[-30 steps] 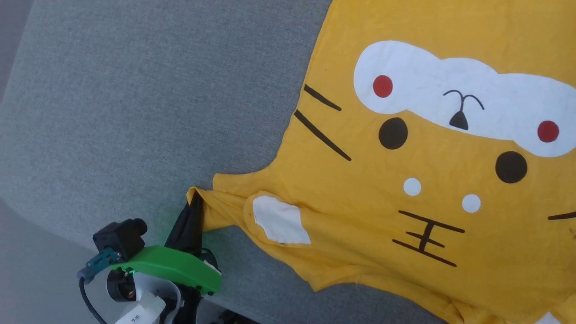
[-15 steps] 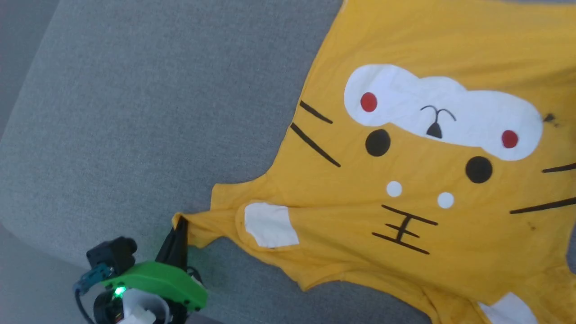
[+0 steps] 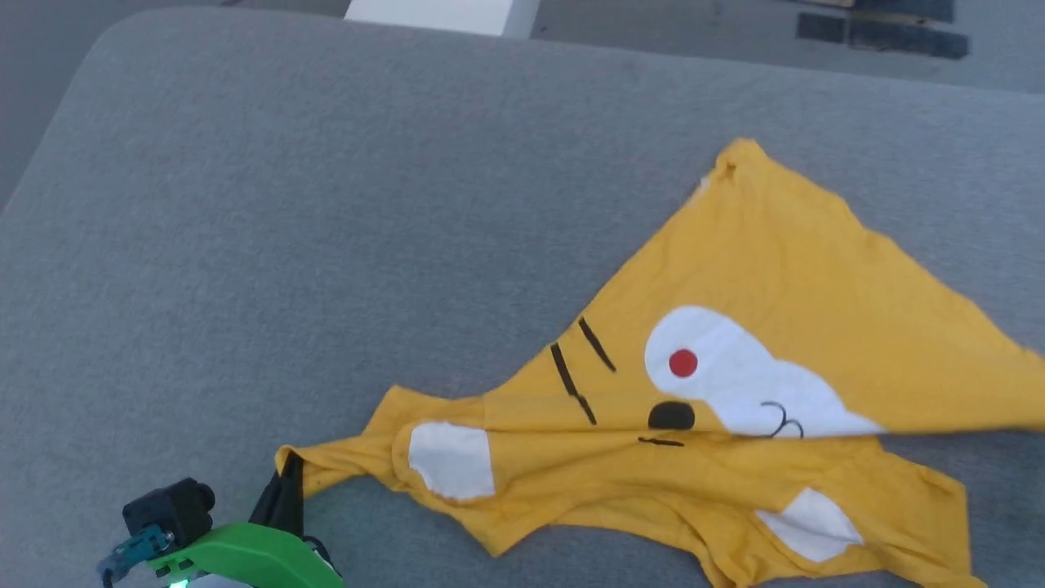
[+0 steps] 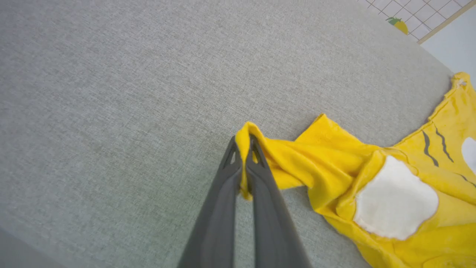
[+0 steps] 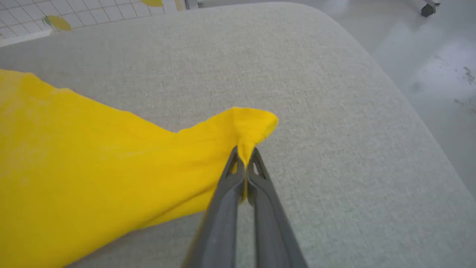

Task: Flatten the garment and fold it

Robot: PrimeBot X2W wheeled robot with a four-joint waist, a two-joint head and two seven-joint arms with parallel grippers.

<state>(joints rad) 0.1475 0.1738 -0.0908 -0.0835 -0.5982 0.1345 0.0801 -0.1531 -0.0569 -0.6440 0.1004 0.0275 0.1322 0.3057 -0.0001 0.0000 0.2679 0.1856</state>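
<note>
The bright yellow T-shirt lies print side up on the grey padded surface. A fold runs across its cartoon face, so one red dot, one black eye and part of the white patch show. My left gripper sits at the lower left, shut on the tip of the near sleeve. The left wrist view has the yellow cloth pinched between my left gripper's dark fingers, beside a white patch. My right gripper is shut on another yellow corner, held just above the padding.
The padding's rounded edge runs along the left and near side, with floor beyond it. A white object and a dark strip lie past the far edge. Glossy floor lies to the right in the right wrist view.
The head camera has tilted up, so most of the shirt and the far edge now show. The shirt has gone from flat to folded across the face. The left gripper keeps the sleeve.
</note>
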